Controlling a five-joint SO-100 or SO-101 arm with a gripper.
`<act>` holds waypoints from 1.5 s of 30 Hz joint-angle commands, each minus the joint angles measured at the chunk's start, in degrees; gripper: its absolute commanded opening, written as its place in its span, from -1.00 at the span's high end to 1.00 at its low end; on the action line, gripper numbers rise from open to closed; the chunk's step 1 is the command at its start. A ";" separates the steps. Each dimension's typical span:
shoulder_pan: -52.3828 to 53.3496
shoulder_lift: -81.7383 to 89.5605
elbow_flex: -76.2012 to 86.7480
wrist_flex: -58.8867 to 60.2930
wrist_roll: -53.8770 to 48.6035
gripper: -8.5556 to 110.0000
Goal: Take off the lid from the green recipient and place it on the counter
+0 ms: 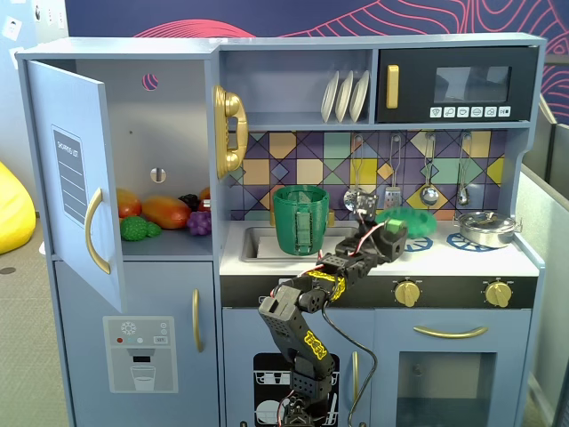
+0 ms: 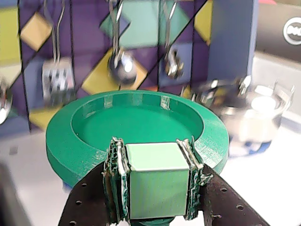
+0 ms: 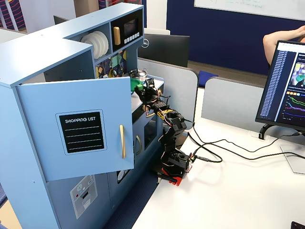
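lid [image 2: 136, 125] flat, tab twd wrist cam | gripper [image 2: 153, 183] clamped on tab | green recipient [image 1: 301, 219] upright, uncovered

The toy kitchen [image 1: 293, 222] is pale blue and stands against a dark blue wall [image 1: 356, 16] with pink wavy lines. Behind its worktop there is a backsplash [image 1: 293, 165] of coloured tiles. To the left of the kitchen a yellow beanbag [image 1: 13, 209] lies on the grey floor [image 1: 22, 356]. In a fixed view, a white desk [image 3: 228, 191] stands beside the kitchen, with grey partitions [image 3: 228, 102] and a monitor [image 3: 283, 86] behind it.
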 commanded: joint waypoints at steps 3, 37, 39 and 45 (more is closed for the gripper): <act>-2.20 1.58 2.90 -3.52 -1.41 0.86; -13.18 34.98 -10.55 44.12 3.60 0.55; -14.68 40.08 -6.24 50.36 3.34 0.56; -19.51 48.69 2.64 76.90 9.05 0.65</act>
